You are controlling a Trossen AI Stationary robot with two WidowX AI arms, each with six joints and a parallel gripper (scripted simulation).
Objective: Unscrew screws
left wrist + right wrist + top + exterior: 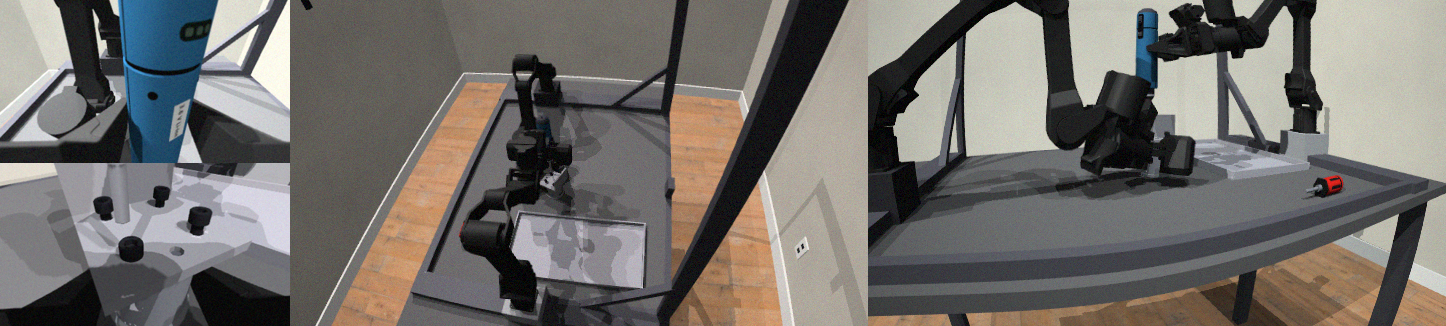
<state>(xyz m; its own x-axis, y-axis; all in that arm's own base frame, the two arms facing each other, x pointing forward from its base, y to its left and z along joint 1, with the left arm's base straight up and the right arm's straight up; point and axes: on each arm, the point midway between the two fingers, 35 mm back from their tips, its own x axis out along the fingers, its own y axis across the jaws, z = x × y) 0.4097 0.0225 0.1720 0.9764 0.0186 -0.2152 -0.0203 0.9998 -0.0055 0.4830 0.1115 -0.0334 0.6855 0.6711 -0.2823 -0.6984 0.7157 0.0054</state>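
Note:
The blue electric screwdriver (1147, 43) (160, 87) (543, 123) stands upright in my left gripper (1153, 50) (157, 102), which is shut on its barrel. In the right wrist view its grey bit (120, 196) ends low over the bracket plate (157, 232), just right of the rear-left screw (103, 206); contact is unclear. The rear-right screw (161, 193) and right screw (200, 217) show their shanks above the plate. The front screw (131, 249) shows only its head. My right gripper (147, 265) is shut on the joint module (175, 290) below the plate.
A red tool (1330, 185) lies near the table's edge on the left arm's side. A shallow white tray (610, 250) (1268, 172) lies near the left arm's base. Frame posts (675, 60) stand along the table's side. Both arms are close together over the module.

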